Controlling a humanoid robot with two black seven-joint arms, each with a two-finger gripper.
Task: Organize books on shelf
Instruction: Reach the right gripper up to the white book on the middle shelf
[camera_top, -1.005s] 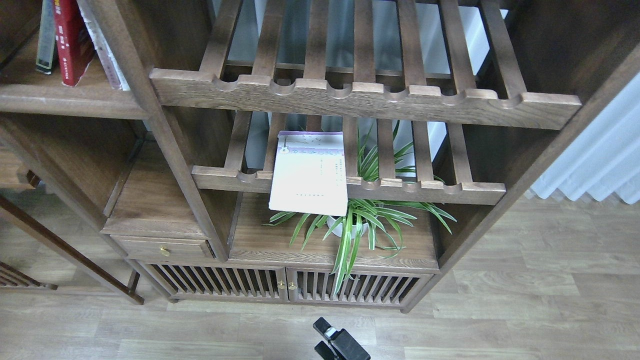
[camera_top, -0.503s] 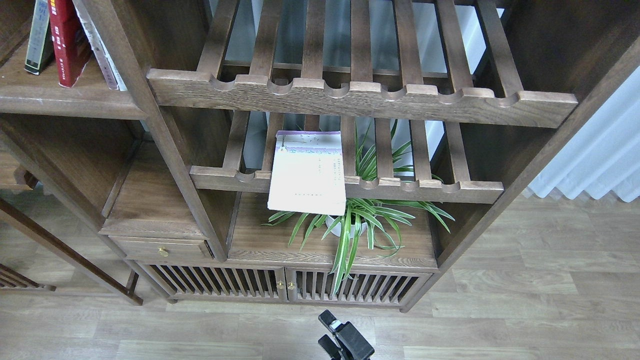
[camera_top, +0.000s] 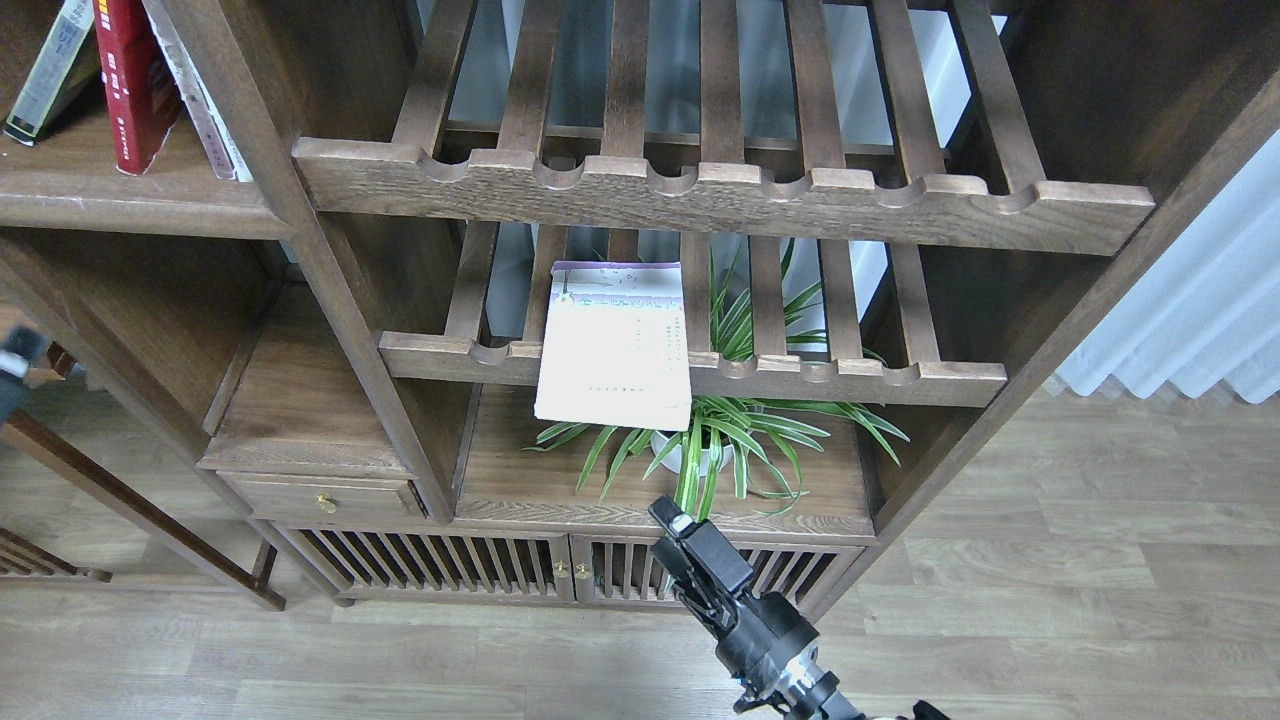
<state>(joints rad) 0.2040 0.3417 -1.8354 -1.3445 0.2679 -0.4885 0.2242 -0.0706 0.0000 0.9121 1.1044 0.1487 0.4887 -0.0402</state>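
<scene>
A thin pale lavender-white book (camera_top: 615, 345) lies flat on the lower slatted rack (camera_top: 850, 378), and its near end hangs over the front rail. A red book (camera_top: 130, 80) stands on the dark plank shelf (camera_top: 120, 195) at the top left. A yellow-green book (camera_top: 45, 70) leans right beside it. My right gripper (camera_top: 668, 540) comes up from the bottom, below the lavender book and in front of the plant; it looks open and empty. A blurred dark part at the left edge is my left gripper (camera_top: 12, 365); I cannot tell how its fingers stand.
A thin worn white-spined book (camera_top: 205, 100) leans right of the red one. A spider plant in a white pot (camera_top: 700, 450) stands under the lower rack. An upper slatted rack (camera_top: 720, 195) overhangs. The low cabinet has a drawer (camera_top: 325, 497) and slatted doors (camera_top: 450, 565).
My right arm has risen from the bottom edge toward the plant and the lavender book. The yellow-green book leans further right. My left gripper has appeared at the left edge.
</scene>
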